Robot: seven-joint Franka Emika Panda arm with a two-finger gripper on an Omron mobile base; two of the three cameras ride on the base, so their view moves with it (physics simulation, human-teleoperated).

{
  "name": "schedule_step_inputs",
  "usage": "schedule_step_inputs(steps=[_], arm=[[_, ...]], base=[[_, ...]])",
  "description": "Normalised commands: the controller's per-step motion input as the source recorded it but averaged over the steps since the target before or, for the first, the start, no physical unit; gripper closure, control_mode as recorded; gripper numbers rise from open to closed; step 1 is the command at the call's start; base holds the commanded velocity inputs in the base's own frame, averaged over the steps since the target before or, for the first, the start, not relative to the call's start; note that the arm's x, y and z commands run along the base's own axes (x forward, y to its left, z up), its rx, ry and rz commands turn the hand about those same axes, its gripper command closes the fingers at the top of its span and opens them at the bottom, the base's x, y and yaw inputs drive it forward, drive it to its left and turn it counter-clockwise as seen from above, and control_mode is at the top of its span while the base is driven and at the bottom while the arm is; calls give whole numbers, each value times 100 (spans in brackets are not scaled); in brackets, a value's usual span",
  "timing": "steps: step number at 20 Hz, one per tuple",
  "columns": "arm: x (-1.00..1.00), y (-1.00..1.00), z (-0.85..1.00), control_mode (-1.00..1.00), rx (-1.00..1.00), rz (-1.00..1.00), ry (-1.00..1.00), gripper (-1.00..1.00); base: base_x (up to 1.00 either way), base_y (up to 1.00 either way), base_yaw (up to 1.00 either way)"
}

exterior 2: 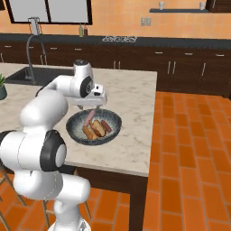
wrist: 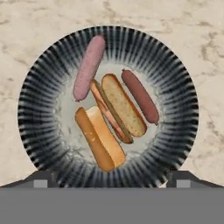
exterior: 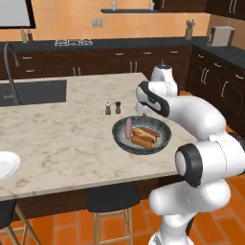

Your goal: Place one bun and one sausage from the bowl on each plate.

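Beige marble worktop (wrist: pixel 39 17) carries the dark streaky round bowl (wrist: pixel 43 78); directly under our released pincer (wrist: pixel 109 181) we see tan oblong buns (wrist: pixel 124 109) lying diagonally.

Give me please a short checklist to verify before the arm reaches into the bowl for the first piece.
1. Gripper open: ok, finger tips stand wide apart.
2. Gripper above the bowl: ok.
3. Food in bowl: ok; two buns, pale pink sausage, dark red-brown sausage.
4. Pink sausage free to grasp: ok, it lies apart at the side.
5. White plate ready: ok, empty at the counter's left.
6. Wooden plate location: cannot tell.
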Motion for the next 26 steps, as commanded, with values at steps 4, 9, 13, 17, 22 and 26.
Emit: schedule_step_inputs(steps=[4, 9, 13, 17, 22, 26], arm=[[51, 3, -80, -100, -10, 0, 10, -100], [17, 14, -59, -100, 0, 12, 7, -100], [40, 2, -37, -100, 0, 7, 1, -100], [36, 0, -58, -100, 0, 0, 3, -100], [23, 0, -39, -100, 0, 0, 1, -100], [10, 0, -34, -100, 0, 0, 4, -100]], base=[[0, 0, 0], [0, 0, 0], [0, 0, 0], [0, 0, 0], [0, 0, 0], [0, 0, 0]])
